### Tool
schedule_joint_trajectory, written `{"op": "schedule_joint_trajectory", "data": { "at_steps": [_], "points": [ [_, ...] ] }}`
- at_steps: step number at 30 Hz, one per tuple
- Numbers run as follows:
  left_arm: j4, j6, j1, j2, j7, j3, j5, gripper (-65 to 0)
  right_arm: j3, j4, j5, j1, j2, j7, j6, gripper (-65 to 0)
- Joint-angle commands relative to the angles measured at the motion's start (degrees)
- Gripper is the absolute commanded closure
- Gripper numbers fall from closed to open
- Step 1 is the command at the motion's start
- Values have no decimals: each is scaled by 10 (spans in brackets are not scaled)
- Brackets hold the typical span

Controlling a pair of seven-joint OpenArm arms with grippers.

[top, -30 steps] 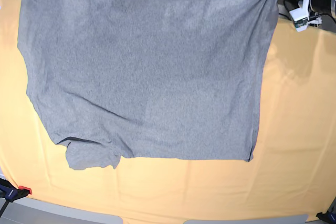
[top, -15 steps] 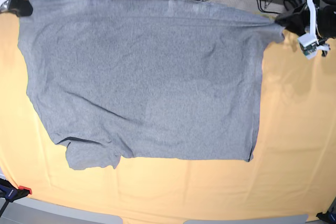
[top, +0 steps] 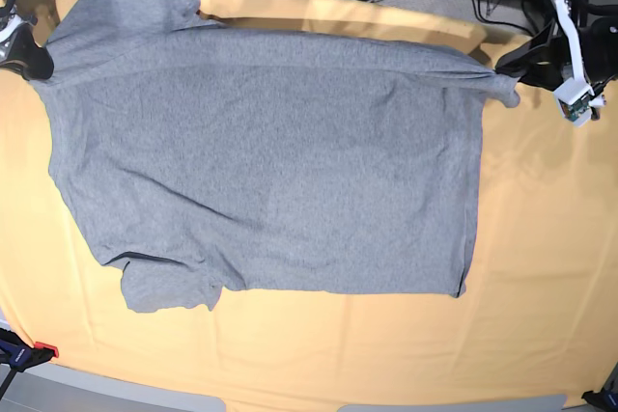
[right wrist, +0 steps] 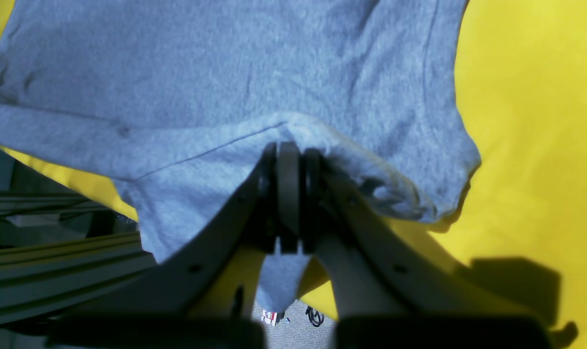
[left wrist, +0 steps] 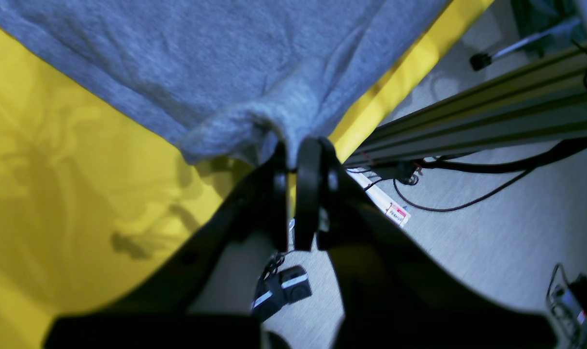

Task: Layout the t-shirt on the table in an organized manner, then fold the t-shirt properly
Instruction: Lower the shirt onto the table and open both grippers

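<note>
The near part of the t-shirt (top: 270, 161) lies spread flat, plain side up, across the table (top: 541, 267). The left gripper (left wrist: 293, 150) is clenched on a bunched corner at the table's far edge. The right gripper (right wrist: 288, 150) is clamped on the opposite far corner.

Left hand (left wrist: 293, 155): jaws pressed together, grey fabric pinched at the tips, held high at one far edge. Right hand (right wrist: 288, 150): jaws likewise clamped on fabric, opposite edge.
</note>
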Motion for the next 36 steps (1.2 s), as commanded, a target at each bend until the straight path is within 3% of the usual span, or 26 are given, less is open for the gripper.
{"op": "schedule_joint_trajectory", "data": {
  "at_steps": [1, 5, 10, 15, 22, 25, 28, 36],
  "points": [
    [2, -3, -2, -1, -14, -6, -9, 0, 7, 3, 10, 5, 10, 9, 1, 0],
    [-24, -3, -20, 27, -42, -6, -9, 0, -12, -12, 10, 7, 9, 9, 1, 0],
    [-85, -3, -76, 40, -47, 2, -2, 0, -56, -32, -85, 10, 9, 91, 1, 0],
    [-150, -3, -116, 40, -44, 77, -1, 0, -71, -32, -139, 54, 9, 93, 1, 0],
    [-198, -3, -175, 40, -45, 180, 42, 0, -71, -32, -145, 80, 9, 94, 1, 0],
    [-203, -3, -203, 41, -45, 206, 42, 0, -71, -33, -175, 80, 9, 126, 1, 0],
    [-203, -3, -223, 40, -45, 216, 42, 0, -71, -34, -205, 80, 9, 148, 1, 0],
    [-203, -3, -239, 41, -80, 215, 98, 0, -71, -34, -215, 80, 9, 156, 1, 0]
  ]
}}
